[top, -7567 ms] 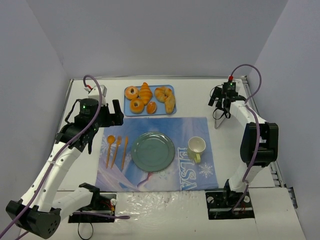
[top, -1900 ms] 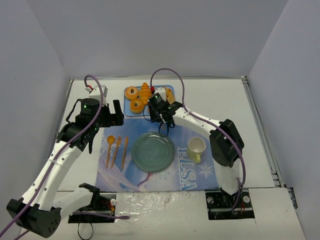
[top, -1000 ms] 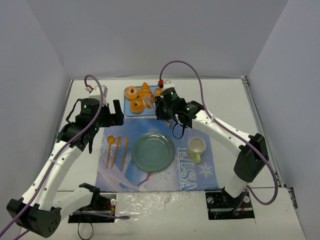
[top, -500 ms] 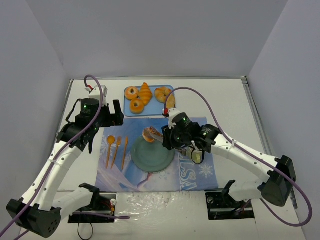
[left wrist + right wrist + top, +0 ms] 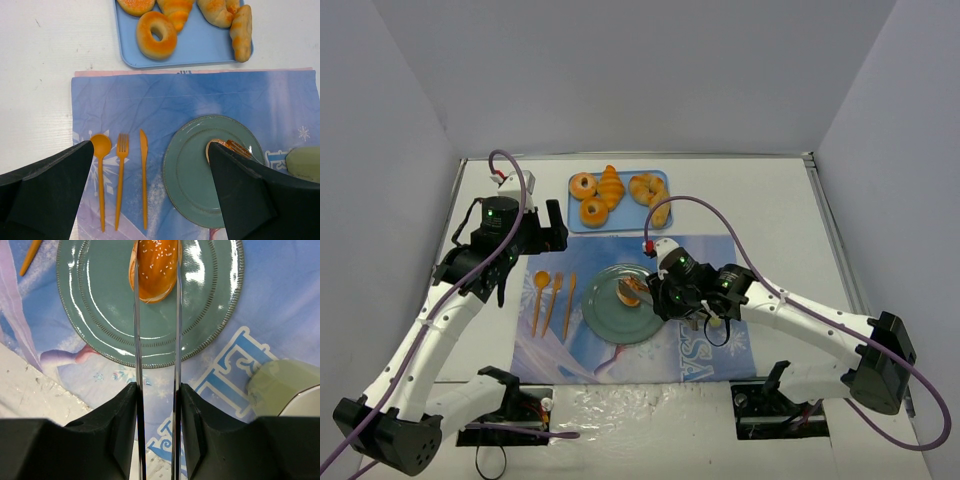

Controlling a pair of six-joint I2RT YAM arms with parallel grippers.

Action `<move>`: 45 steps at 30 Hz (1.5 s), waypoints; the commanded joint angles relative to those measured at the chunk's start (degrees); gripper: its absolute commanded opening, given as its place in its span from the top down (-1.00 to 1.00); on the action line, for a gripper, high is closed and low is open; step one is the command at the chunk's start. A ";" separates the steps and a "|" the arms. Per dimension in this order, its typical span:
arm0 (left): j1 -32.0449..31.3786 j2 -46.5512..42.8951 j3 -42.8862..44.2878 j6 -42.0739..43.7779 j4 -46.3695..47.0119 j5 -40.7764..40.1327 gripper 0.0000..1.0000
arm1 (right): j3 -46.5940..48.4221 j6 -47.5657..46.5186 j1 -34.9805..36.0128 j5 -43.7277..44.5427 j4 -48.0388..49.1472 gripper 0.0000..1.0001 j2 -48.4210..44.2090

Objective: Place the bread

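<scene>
A sesame-topped bread (image 5: 156, 267) sits clamped between the tips of thin metal tongs (image 5: 136, 340), low over or resting on the middle of the green plate (image 5: 95, 305). My right gripper (image 5: 156, 390) is shut on the tongs. From above, the bread (image 5: 632, 290) lies on the plate (image 5: 605, 320), just left of the right gripper (image 5: 658, 294). My left gripper (image 5: 525, 255) hangs open and empty over the mat's left edge. In the left wrist view the bread (image 5: 216, 145) peeks out beside the left gripper's (image 5: 147, 200) right finger.
A blue tray (image 5: 625, 223) at the back holds several more pastries. An orange spoon, fork and knife (image 5: 552, 300) lie left of the plate on the blue placemat (image 5: 560, 350). A pale cup (image 5: 285, 385) stands right of the plate, close to the right arm.
The right arm has carried the bread in the tongs from above the plate's top edge down and right onto the plate. The left arm has not moved.
</scene>
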 commanded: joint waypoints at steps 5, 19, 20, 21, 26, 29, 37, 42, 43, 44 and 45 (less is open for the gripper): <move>0.24 -0.40 1.16 0.40 2.86 -0.01 -0.93 | 0.88 0.88 1.42 3.95 0.90 0.20 -0.78; 0.24 -0.57 1.09 0.40 2.84 -0.01 -0.93 | 3.63 1.47 1.42 5.76 -0.33 -0.03 -1.36; 0.24 -0.51 1.15 0.40 2.78 -0.01 -0.93 | 4.43 1.35 1.42 6.07 -0.33 -0.03 -1.17; 0.30 -0.49 1.10 0.40 2.83 -0.01 -0.93 | 5.01 1.26 1.42 6.33 -0.27 -0.03 -0.70; 0.24 -0.42 1.08 0.40 2.86 -0.01 -0.93 | 10.49 -0.32 1.49 7.67 -0.17 -0.06 2.35; 0.30 -0.45 1.16 0.38 2.88 -0.01 -0.93 | 14.08 -1.40 1.37 8.49 0.47 -0.07 6.03; 0.24 -0.76 1.08 0.32 2.94 -0.01 -0.94 | 28.87 -3.85 -1.37 11.60 3.27 -0.14 22.04; 0.24 -0.67 1.08 0.32 2.88 -0.01 -0.94 | 39.52 -4.20 -3.81 11.71 3.54 -0.13 32.62; 0.24 -0.71 1.08 0.32 2.94 -0.01 -0.94 | 41.36 -4.06 -4.10 11.81 3.54 -0.13 33.15; 0.24 -0.86 1.08 0.32 2.94 -0.01 -0.94 | 43.96 -3.74 -4.79 11.97 3.54 -0.13 35.36; 0.24 -0.93 1.08 0.32 2.94 -0.01 -0.93 | 45.96 -3.47 -5.26 12.41 3.52 -0.13 37.06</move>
